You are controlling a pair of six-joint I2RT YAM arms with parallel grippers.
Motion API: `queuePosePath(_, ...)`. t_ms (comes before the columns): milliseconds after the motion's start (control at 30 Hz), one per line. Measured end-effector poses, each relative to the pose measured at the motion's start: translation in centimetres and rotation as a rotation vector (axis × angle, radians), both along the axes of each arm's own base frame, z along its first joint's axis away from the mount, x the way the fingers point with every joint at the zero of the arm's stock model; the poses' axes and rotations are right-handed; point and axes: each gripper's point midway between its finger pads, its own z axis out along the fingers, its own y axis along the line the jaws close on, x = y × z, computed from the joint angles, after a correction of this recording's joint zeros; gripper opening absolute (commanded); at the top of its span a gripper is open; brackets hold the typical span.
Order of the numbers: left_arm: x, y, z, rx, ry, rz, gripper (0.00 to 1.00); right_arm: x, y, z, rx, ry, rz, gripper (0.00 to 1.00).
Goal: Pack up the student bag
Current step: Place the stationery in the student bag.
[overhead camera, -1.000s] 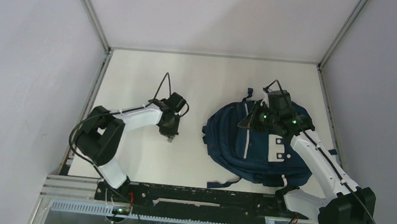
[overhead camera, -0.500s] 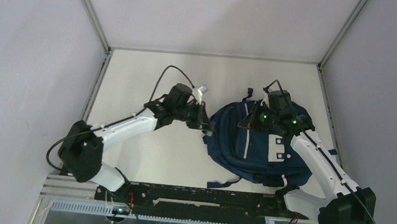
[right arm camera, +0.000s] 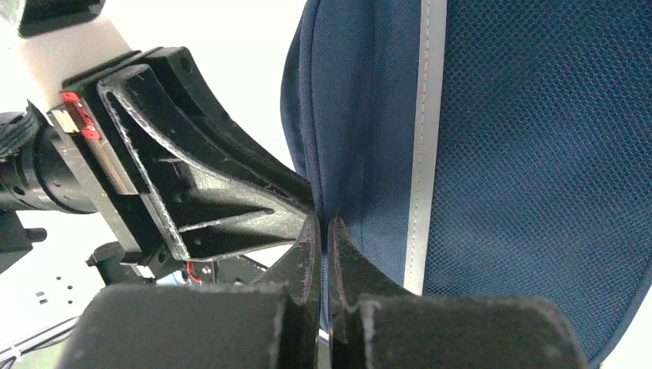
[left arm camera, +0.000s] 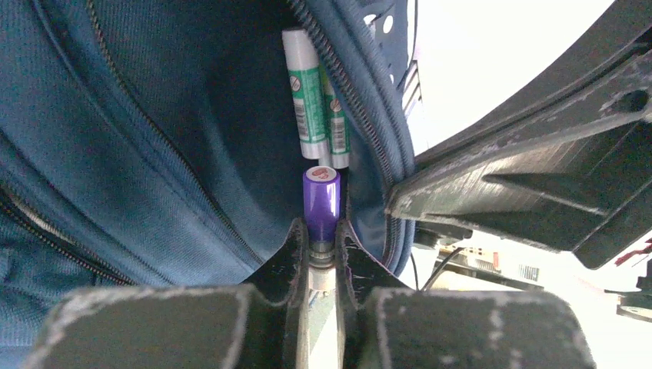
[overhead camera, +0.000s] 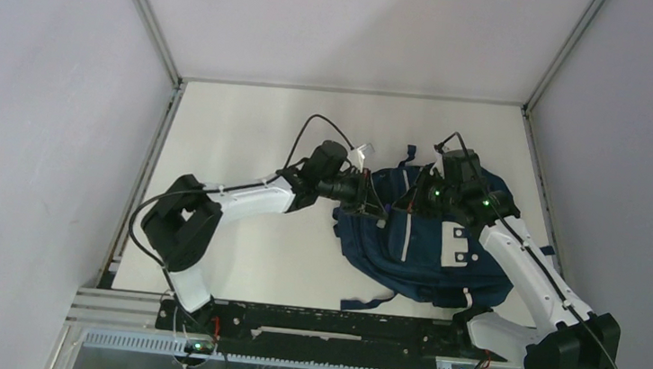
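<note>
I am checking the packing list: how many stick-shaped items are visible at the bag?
3. Two green-and-white sticks lie side by side inside the student bag; one purple-capped stick is clamped in the left gripper at the opening. Others may be hidden deeper.

The work surface is a pale cream table top (overhead camera: 247, 123), matte and evenly lit, with soft shadows only. Three plain light grey panels enclose it: a left wall (overhead camera: 31, 120), a back wall (overhead camera: 356, 25) and a right wall (overhead camera: 641, 161). A silver left frame bar (overhead camera: 145, 15) and a right frame bar (overhead camera: 567, 52) rise from the far corners. A thin metal strip (overhead camera: 350, 90) edges the table's far side. At the near edge lie a black mounting rail (overhead camera: 318, 327) and, below it, a slotted grey cable duct (overhead camera: 288, 358).
</note>
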Motion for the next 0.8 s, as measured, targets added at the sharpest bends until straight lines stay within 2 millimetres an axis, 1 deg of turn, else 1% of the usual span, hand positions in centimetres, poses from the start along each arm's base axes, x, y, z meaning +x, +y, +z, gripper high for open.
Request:
queuePosePath(33,0.1,-0.1,0.1,-0.002,0.003,0.001,0.19,0.0,0.0,0.0,0.000,0.000,0.000,0.00)
queuePosePath(67,0.3,-0.4,0.3,-0.006,-0.001,0.000,0.31,0.0,0.0,0.0,0.000,0.000,0.000,0.00)
queuePosePath(100,0.5,-0.7,0.6,-0.011,-0.006,0.000,0.39,0.0,0.0,0.0,0.000,0.001,-0.001,0.00)
queuePosePath(167,1.0,-1.1,1.0,-0.012,-0.022,-0.003,0.51,0.0,0.0,0.0,0.000,0.001,-0.002,0.00)
queuePosePath(200,1.3,-1.2,0.8,0.006,-0.027,0.000,0.56,0.2,-0.1,0.1,-0.003,-0.006,-0.008,0.00)
queuePosePath(233,1.4,-1.1,0.5,0.022,-0.025,0.003,0.58,0.2,-0.1,0.2,-0.004,-0.010,-0.011,0.00)
queuePosePath(333,1.4,-0.6,-0.3,0.071,-0.026,0.004,0.59,0.0,-0.1,0.1,-0.008,-0.004,-0.007,0.00)
queuePosePath(400,1.4,-0.4,-0.6,0.092,-0.035,0.003,0.58,0.0,-0.1,0.1,-0.009,-0.003,-0.007,0.00)
queuePosePath(533,1.1,0.4,-0.8,0.135,-0.049,0.004,0.45,0.0,-0.1,0.1,-0.009,-0.003,-0.008,0.00)
queuePosePath(567,1.0,0.7,-0.6,0.144,-0.057,0.004,0.43,0.0,-0.1,0.1,-0.009,-0.003,-0.007,0.00)
queuePosePath(633,0.9,1.3,0.0,0.158,-0.080,0.007,0.42,0.0,-0.1,0.1,-0.013,-0.005,-0.006,0.00)
queuePosePath(733,1.0,3.0,1.7,0.171,-0.118,0.019,0.44,-0.1,-0.2,-0.2,-0.030,-0.005,-0.007,0.00)
queuePosePath(800,2.0,4.6,3.1,0.162,-0.141,0.053,0.45,-0.3,-0.1,-0.3,-0.044,-0.005,-0.003,0.00)
